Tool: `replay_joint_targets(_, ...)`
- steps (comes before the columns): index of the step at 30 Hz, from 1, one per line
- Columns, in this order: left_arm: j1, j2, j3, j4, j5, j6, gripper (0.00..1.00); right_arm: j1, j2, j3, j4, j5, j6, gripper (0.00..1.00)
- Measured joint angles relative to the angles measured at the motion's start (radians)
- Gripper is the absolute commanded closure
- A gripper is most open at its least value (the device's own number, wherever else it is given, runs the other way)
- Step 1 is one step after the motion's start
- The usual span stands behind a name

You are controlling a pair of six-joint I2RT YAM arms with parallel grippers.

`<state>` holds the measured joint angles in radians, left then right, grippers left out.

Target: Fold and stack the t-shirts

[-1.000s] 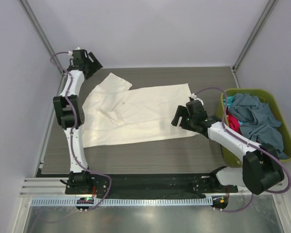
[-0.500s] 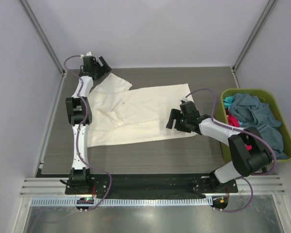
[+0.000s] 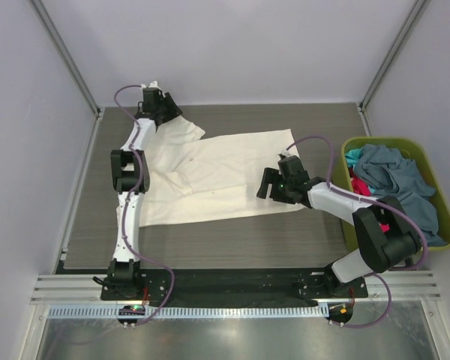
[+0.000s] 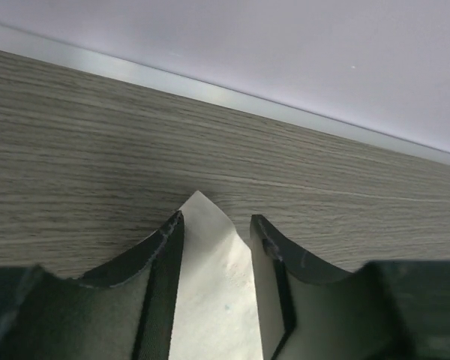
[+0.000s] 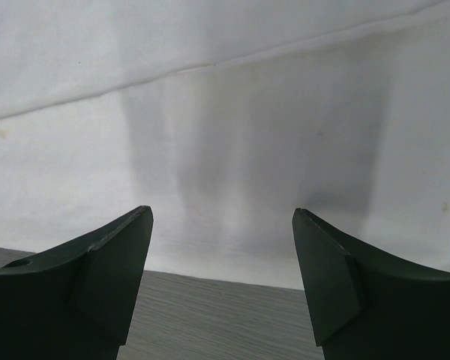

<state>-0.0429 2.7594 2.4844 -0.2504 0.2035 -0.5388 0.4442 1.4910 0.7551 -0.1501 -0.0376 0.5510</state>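
Left fingers [image 4: 161,259] stand apart astride the cream shirt [image 4: 210,315]'s far-left corner; right fingers [image 5: 112,262] gape wide over its near edge.

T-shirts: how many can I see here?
4. A cream one lies folded once on the table; a grey-blue one, a teal one and a red one sit in the basket. More may be hidden beneath.

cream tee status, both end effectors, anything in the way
Left end effector open astride far-left corner of the cream tee. Right end effector open over its near-right hem. Tee folded once lengthwise; other tees in the basket. Nothing in the way.
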Motion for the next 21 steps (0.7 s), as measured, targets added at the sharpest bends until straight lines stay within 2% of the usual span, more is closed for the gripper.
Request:
replay_joint_targets(2, 0.002, 0.000, -0.002, 0.000, 0.003, 0.003, 0.71, 0.000, 0.000, 0.000, 0.000, 0.002, 0.000, 0.18)
replay_joint_targets(5, 0.005, 0.000, -0.002, 0.001, 0.009, 0.003, 0.98, 0.000, 0.000, 0.008, -0.010, 0.008, -0.002, 0.19)
replay_joint_targets(6, 0.006, 0.000, -0.002, 0.001, 0.011, 0.003, 1.00, 0.000, 0.000, 0.017, -0.018, 0.010, -0.005, 0.19)
replay_joint_targets(12, 0.010, 0.000, -0.039, 0.033, 0.021, 0.004, 1.00, -0.008, 0.045, 0.218, -0.092, 0.067, -0.024, 0.19)
replay_joint_targets(19, 0.024, -0.023, -0.140, 0.151, 0.060, -0.032, 1.00, -0.115, 0.325, 0.689, -0.174, 0.150, -0.040, 0.21)
replay_joint_targets(20, 0.026, -0.025, -0.147, 0.160, 0.062, -0.034, 0.96, -0.126, 0.383, 0.766, -0.184, 0.171, -0.046, 0.21)
replay_joint_targets(21, 0.026, -0.029, -0.157, 0.170, 0.063, -0.033, 0.82, -0.153, 0.444, 0.842, -0.202, 0.188, -0.052, 0.21)
